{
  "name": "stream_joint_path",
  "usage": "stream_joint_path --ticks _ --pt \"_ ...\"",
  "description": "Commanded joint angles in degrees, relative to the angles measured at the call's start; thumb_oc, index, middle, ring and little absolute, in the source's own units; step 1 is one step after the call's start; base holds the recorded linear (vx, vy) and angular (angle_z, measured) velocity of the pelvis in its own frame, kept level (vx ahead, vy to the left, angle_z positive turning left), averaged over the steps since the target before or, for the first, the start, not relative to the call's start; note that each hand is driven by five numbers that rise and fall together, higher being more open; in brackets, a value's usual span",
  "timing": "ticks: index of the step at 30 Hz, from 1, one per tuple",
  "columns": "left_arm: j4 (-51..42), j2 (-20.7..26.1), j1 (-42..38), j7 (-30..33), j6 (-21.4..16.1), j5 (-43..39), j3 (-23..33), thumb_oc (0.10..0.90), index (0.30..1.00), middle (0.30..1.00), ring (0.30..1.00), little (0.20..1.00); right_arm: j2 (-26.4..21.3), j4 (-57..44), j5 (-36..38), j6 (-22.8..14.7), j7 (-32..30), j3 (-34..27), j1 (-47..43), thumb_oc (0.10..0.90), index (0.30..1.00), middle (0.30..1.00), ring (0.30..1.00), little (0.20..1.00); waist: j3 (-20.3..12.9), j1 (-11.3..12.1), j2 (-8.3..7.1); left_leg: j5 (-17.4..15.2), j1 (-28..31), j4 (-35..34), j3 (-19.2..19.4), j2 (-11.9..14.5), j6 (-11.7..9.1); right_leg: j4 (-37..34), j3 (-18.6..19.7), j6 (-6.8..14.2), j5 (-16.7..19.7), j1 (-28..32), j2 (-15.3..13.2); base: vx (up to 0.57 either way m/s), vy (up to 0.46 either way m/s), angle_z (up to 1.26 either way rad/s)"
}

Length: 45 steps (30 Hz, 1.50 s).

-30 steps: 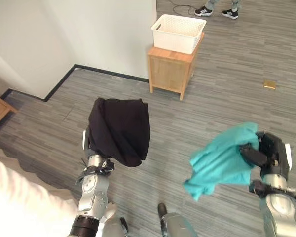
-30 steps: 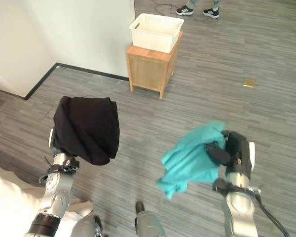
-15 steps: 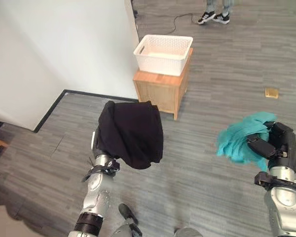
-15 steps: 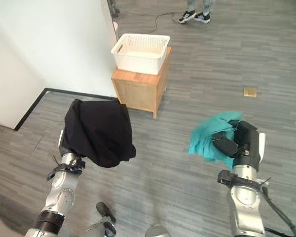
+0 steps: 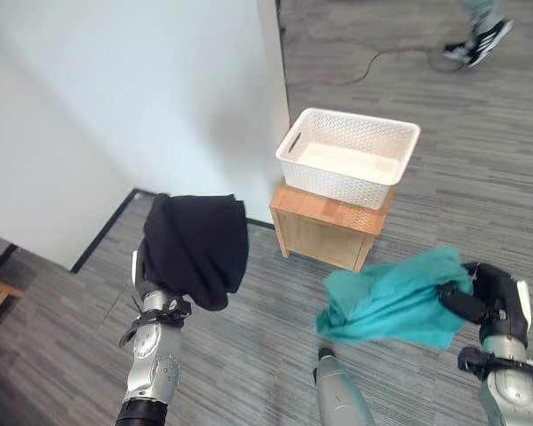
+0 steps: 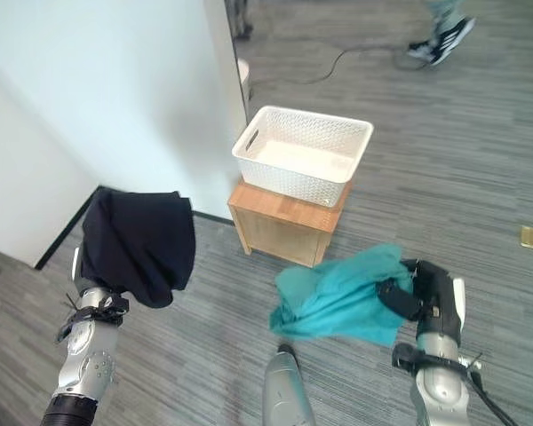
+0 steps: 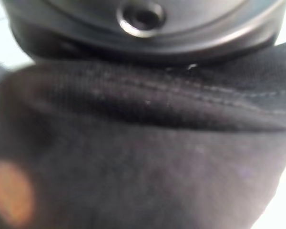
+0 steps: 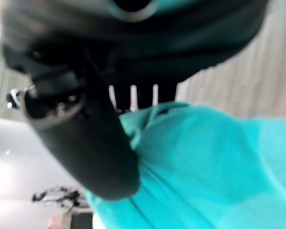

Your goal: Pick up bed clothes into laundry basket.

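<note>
White laundry basket (image 5: 351,167) sits on a wooden cabinet (image 5: 330,228) against the wall (image 5: 115,98). Right hand (image 5: 489,297) clamps a teal garment (image 5: 391,297); a black garment (image 5: 195,248) covers the left hand, grip unreadable.

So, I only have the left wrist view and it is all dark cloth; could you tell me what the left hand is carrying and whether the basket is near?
Observer: A black garment is draped over the left hand, hiding its fingers.
Operator: Thank you. And where is the basket?
Observer: The white laundry basket sits on a small wooden cabinet ahead, beside the white wall.
Operator: Is the other hand busy?
Observer: Yes, the right hand is shut on a teal garment, which hangs clear of the floor.
</note>
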Motion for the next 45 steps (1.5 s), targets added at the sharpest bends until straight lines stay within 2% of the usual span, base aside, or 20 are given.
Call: stream_joint_path --ticks 1,4,6,8,9,11,13,15,17,19,21,22,23,24,26,30,39,40,44,45 --pt "-6.2 4.6 -1.7 -2.5 -6.2 1.0 4.9 0.4 0.3 0.3 0.3 0.3 -3.7 -6.5 -0.1 -7.5 -0.8 -2.3 -3.4 0.4 0.3 0.3 0.3 0.3 -5.6 0.7 -1.72 3.4 -0.4 -1.4 0.6 -1.9 2.1 -16.5 1.1 8.9 7.7 8.5 -0.7 0.09 -0.126 0.05" --pt "-6.6 3.8 -0.9 -3.4 -6.0 0.8 4.6 0.4 0.3 0.3 0.3 0.3 -5.5 -5.3 0.2 -7.4 -0.3 -2.4 -4.4 0.4 0.3 0.3 0.3 0.3 -6.3 3.4 -1.7 6.6 -2.7 0.5 0.9 -0.8 0.3 -21.9 -2.0 8.5 8.4 12.3 -0.6 0.07 -0.231 -0.22" --pt "-7.0 3.6 -1.3 -3.2 -6.4 0.5 4.7 0.4 0.3 0.3 0.3 0.3 -6.0 -5.6 0.4 -7.6 -0.3 -2.5 -4.5 0.4 0.3 0.3 0.3 0.3 -6.4 3.2 -1.44 7.4 -3.4 0.2 0.6 -0.5 -0.2 -22.9 -2.1 8.4 8.7 12.6 -0.4 0.05 -0.185 0.22" --pt "-6.6 3.4 -2.1 -3.6 -6.6 -0.4 4.4 0.4 0.3 0.3 0.3 0.3 -6.9 -5.5 1.2 -7.8 0.3 -2.9 -4.4 0.4 0.3 0.3 0.3 0.3 -6.4 3.0 -1.88 8.1 -5.2 3.5 -0.4 0.4 -1.3 -24.4 -1.9 7.1 7.8 14.2 0.2 0.05 -0.199 0.27" --pt "-6.0 2.9 -3.2 -3.5 -6.8 -1.1 3.7 0.4 0.3 0.3 0.3 0.3 -8.2 -5.4 1.8 -8.1 0.3 -2.9 -4.5 0.4 0.3 0.3 0.3 0.3 -5.1 3.7 -3.47 10.4 -9.0 11.2 -2.7 1.2 -3.3 -24.2 -1.7 5.8 7.3 15.7 0.1 -0.01 -0.125 0.25" --pt "-5.5 2.6 -3.6 -3.4 -6.7 -1.7 3.3 0.4 0.3 0.3 0.3 0.3 -8.2 -5.3 1.9 -8.1 0.3 -3.2 -4.1 0.4 0.3 0.3 0.3 0.3 -4.8 3.4 -4.03 10.7 -10.3 11.4 -3.2 1.7 -3.9 -24.4 -2.5 5.5 7.0 16.2 -0.1 0.0 -0.084 0.23" --pt "-4.5 2.2 -4.2 -3.6 -6.0 -1.5 2.5 0.4 0.3 0.3 0.3 0.3 -8.5 -5.7 1.8 -7.8 0.3 -4.5 -3.0 0.4 0.3 0.3 0.3 0.3 -5.1 3.3 -4.45 9.6 -10.1 7.5 -1.6 2.3 -2.8 -25.0 -3.7 5.8 7.0 17.1 -0.6 0.04 -0.011 0.1" --pt "-4.2 2.7 -4.7 -3.9 -5.9 -1.3 1.8 0.4 0.3 0.3 0.3 0.3 -9.6 -6.5 0.9 -7.6 0.6 -4.7 -2.8 0.4 0.3 0.3 0.3 0.3 -4.8 3.4 -4.19 10.7 -10.9 7.2 -2.0 2.3 -2.9 -25.0 -3.8 5.9 6.9 16.8 -0.3 -0.01 0.022 0.09" --pt "-4.1 3.6 -5.5 -4.0 -5.7 -1.5 1.7 0.4 0.3 0.3 0.3 0.3 -11.4 -6.6 0.4 -7.4 0.9 -4.5 -4.0 0.4 0.3 0.3 0.3 0.3 -5.1 3.3 -4.1 9.3 -10.1 4.7 -2.4 1.6 -2.4 -25.6 -3.9 6.2 7.2 16.2 -0.4 -0.01 0.073 -0.11" --pt "-3.8 5.5 -5.8 -3.6 -5.9 -0.8 2.1 0.4 0.3 0.3 0.3 0.3 -14.7 -6.4 1.4 -7.4 2.6 -4.4 -5.4 0.4 0.3 0.3 0.3 0.3 -6.0 3.6 -4.02 6.0 -7.8 0.0 -4.3 -0.4 0.2 -23.7 -3.2 7.1 7.1 15.7 -0.5 0.04 0.125 -0.19" --pt "-4.0 6.1 -5.9 -3.5 -6.0 -1.0 2.4 0.4 0.3 0.3 0.3 0.3 -15.6 -6.4 1.8 -7.5 3.4 -3.9 -5.8 0.4 0.3 0.3 0.3 0.3 -5.9 3.4 -4.02 6.0 -7.0 -0.6 -4.5 -0.6 0.8 -20.6 -2.1 7.1 6.4 14.6 -0.2 -0.01 0.1 -0.1" --pt "-4.0 6.4 -6.1 -3.6 -6.0 -1.2 2.6 0.4 0.3 0.3 0.3 0.3 -15.9 -6.4 1.6 -7.4 3.6 -3.6 -5.9 0.4 0.3 0.3 0.3 0.3 -5.7 3.2 -4.09 6.1 -6.9 -0.8 -4.8 -0.5 0.9 -19.0 -0.5 7.2 6.3 13.8 0.3 -0.05 0.124 0.12" --pt "-3.3 6.9 -6.7 -3.8 -6.5 -1.9 2.7 0.4 0.3 0.3 0.3 0.3 -16.4 -6.8 1.1 -7.3 4.4 -2.5 -6.8 0.4 0.3 0.3 0.3 0.3 -5.6 2.1 -4.4 6.5 -6.1 -1.9 -6.7 -0.5 1.4 -15.6 8.8 7.2 4.5 12.2 4.2 -0.03 0.081 0.31" --pt "-3.3 6.9 -6.7 -3.8 -6.5 -1.9 2.8 0.4 0.3 0.3 0.3 0.3 -16.5 -6.7 1.1 -7.3 4.4 -2.4 -6.9 0.4 0.3 0.3 0.3 0.3 -5.6 2.2 -4.39 6.5 -5.9 -2.1 -6.4 -0.4 1.3 -15.2 9.1 7.1 4.3 12.0 4.3 -0.01 0.074 0.46" --pt "-2.5 6.1 -5.9 -3.8 -7.2 -2.5 3.0 0.4 0.3 0.3 0.3 0.3 -15.9 -7.8 2.0 -8.6 4.8 -1.5 -7.6 0.4 0.3 0.3 0.3 0.3 -6.5 2.7 -5.15 6.4 -5.3 -3.4 -8.9 -1.0 1.7 -16.7 16.9 6.1 4.3 11.9 8.4 0.02 0.01 0.59" --pt "-2.1 4.5 -4.9 -3.5 -7.1 -2.2 2.6 0.4 0.3 0.3 0.3 0.3 -15.4 -9.5 2.6 -9.1 5.3 -1.3 -8.5 0.4 0.3 0.3 0.3 0.3 -7.3 4.3 -6.52 6.8 -5.8 -3.3 -10.9 -1.8 2.0 -20.0 14.7 5.6 4.8 14.5 7.8 -0.03 -0.07 0.48" --pt "-3.4 4.5 0.4 -3.9 -5.7 -0.6 3.5 0.4 0.3 0.3 0.3 0.3 -18.1 -9.7 3.4 -8.6 8.9 1.2 -9.4 0.4 0.3 0.3 0.3 0.3 -8.8 7.0 -7.15 6.6 -5.0 -3.1 -12.4 -2.6 2.3 -23.9 12.0 4.9 4.9 18.4 6.7 0.01 -0.026 0.33" --pt "-4.3 5.8 1.3 -3.2 -5.7 1.8 4.1 0.4 0.3 0.3 0.3 0.3 -20.0 -9.2 0.9 -8.0 10.5 4.0 -11.0 0.4 0.3 0.3 0.3 0.3 -9.2 8.3 -7.28 6.6 -4.8 -3.0 -13.3 -2.8 2.2 -24.9 11.0 4.9 5.1 19.2 6.4 -0.03 -0.03 0.12" --pt "-5.8 7.6 0.3 -0.6 -6.3 5.6 5.2 0.4 0.3 0.3 0.3 0.3 -22.9 -9.2 -1.6 -7.5 11.6 8.8 -16.0 0.4 0.3 0.3 0.3 0.3 -9.6 9.5 -7.31 7.1 -5.1 -3.2 -13.5 -2.8 2.2 -25.9 10.4 5.0 6.1 19.4 6.2 -0.02 -0.019 0.1" --pt "-5.4 9.6 -1.0 1.8 -6.2 10.1 4.5 0.4 0.3 0.3 0.3 0.3 -24.1 -8.3 -0.8 -7.7 11.6 12.0 -20.0 0.4 0.3 0.3 0.3 0.3 -10.1 10.2 -7.31 6.8 -4.8 -3.4 -13.7 -2.8 2.1 -26.3 9.8 5.1 5.8 20.0 6.0 -0.07 -0.018 0.09"
